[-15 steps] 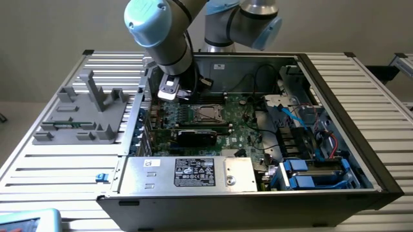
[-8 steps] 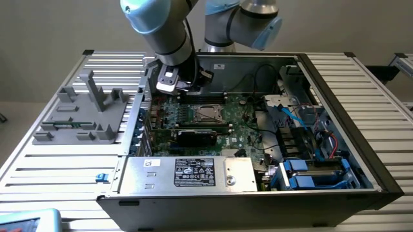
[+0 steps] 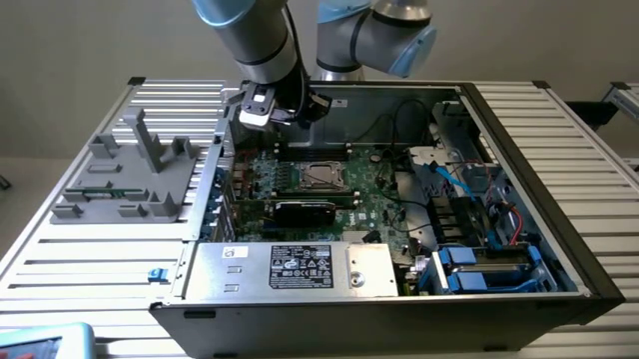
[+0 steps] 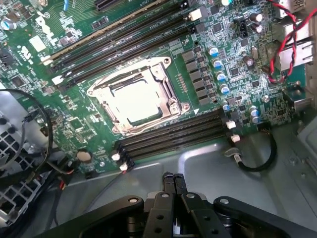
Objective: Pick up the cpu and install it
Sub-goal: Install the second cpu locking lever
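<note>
- The arm (image 3: 262, 34): silver-grey tubular links, pale blue caps on rounded joints, black rings at the seams.
- The gripper (image 4: 173, 186): black linkage bars with round pivot pins, two slim black fingers (image 4: 168, 184).
- White wrist block (image 3: 256, 106).

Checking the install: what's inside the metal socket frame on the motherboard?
A flat square chip with a pale metal top, the cpu, lies inside the silver socket frame. The contacts beneath are covered. The gripper is shut, holding nothing.

A robotics lab or test workshop: an open computer case (image 3: 399, 247) lies on a ribbed aluminium table (image 3: 100, 262) under an industrial robot arm (image 3: 262, 45), its motherboard (image 4: 198, 64) bared, with a grey plastic parts fixture (image 3: 125, 179) (seemingly 3D-printed) beside it.
</note>
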`<state>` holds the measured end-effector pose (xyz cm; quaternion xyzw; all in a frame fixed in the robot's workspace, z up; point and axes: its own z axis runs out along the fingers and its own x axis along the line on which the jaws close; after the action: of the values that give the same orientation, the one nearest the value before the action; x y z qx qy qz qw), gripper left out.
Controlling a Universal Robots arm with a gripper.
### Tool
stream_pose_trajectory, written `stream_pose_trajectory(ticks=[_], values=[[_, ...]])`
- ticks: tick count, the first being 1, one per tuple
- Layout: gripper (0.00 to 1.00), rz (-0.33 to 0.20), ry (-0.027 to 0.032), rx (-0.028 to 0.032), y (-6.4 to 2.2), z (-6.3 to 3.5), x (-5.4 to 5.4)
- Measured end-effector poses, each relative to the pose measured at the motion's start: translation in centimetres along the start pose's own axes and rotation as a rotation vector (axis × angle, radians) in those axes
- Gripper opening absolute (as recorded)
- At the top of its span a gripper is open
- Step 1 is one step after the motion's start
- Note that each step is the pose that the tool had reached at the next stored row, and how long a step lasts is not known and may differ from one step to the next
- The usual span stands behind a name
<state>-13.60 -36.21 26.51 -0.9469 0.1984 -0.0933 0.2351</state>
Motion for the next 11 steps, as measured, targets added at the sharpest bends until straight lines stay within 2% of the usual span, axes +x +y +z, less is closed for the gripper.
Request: stream_pose_trajectory(ticks=[11], values=[[0.12,0.0,0.0,0.0001,-1.78,-3.22,0.3]])
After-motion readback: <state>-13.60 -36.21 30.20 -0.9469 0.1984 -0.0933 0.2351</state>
